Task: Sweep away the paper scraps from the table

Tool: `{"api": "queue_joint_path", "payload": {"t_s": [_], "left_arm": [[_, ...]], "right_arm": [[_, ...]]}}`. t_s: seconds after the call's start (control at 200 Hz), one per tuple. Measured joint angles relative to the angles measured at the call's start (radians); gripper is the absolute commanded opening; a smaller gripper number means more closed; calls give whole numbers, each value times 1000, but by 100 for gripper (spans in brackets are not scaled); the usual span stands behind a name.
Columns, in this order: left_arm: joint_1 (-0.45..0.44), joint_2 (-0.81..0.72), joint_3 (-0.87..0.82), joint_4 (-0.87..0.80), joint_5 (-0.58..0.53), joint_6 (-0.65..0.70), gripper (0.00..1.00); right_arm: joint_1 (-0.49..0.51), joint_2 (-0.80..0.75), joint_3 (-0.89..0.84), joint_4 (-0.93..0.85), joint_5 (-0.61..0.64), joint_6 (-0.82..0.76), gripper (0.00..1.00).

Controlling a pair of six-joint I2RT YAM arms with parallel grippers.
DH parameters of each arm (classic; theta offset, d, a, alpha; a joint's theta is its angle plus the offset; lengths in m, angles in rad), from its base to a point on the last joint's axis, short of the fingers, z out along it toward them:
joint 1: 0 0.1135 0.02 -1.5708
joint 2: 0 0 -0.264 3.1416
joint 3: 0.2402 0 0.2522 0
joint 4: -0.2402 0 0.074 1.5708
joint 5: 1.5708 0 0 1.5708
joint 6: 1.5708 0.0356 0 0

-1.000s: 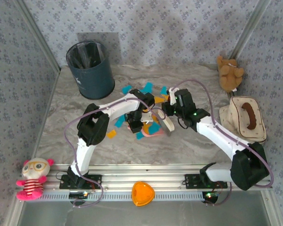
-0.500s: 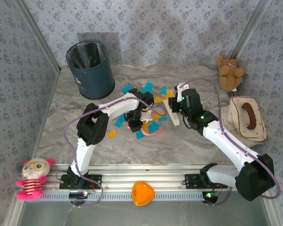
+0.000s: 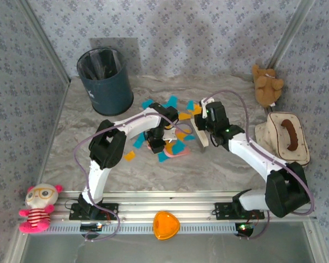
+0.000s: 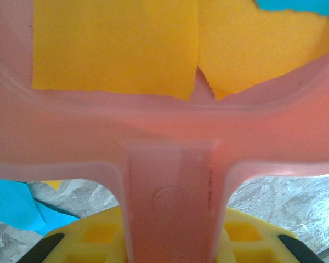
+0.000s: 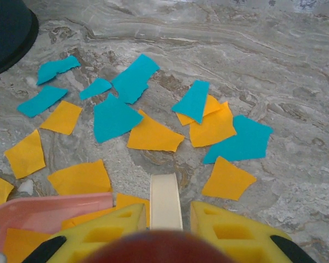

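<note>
since a second ago the brush (image 5: 164,192) has swung back off the mouth of the dustpan (image 4: 153,142). the left gripper (image 4: 167,241) pinches the pink dustpan's handle, and orange bits lie in the pan. the right gripper (image 5: 165,222) clamps the cream brush. beyond it, cyan and orange paper scraps (image 5: 153,134) lie scattered mid-table (image 5: 296,82), with the dark bin (image 3: 105,81) at the far left corner.

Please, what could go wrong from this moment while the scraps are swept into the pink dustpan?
1. The paper scraps lie spread wider than the dustpan, so the cream tool in the right end effector may push some past its side.
2. Orange scraps already in the dustpan could slide out if the left end effector tilts it.
</note>
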Motion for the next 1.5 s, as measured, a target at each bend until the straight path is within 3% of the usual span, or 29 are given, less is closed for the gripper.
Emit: {"api": "queue_joint_path", "payload": {"t_s": [0.42,0.71,1.009,1.499], "left_arm": [[4,0,-2,0,0,-7,0],[3,0,-2,0,0,-7,0],[3,0,-6,1,5,-7,0],[-2,0,-6,6,8,-6,0]], "right_arm": [[40,-43,4,-87,-135,0,0],[62,-112,4,-152,-153,-6,0],[65,-165,-50,-72,-40,9,0],[102,-78,-63,39,102,108,0]]}}
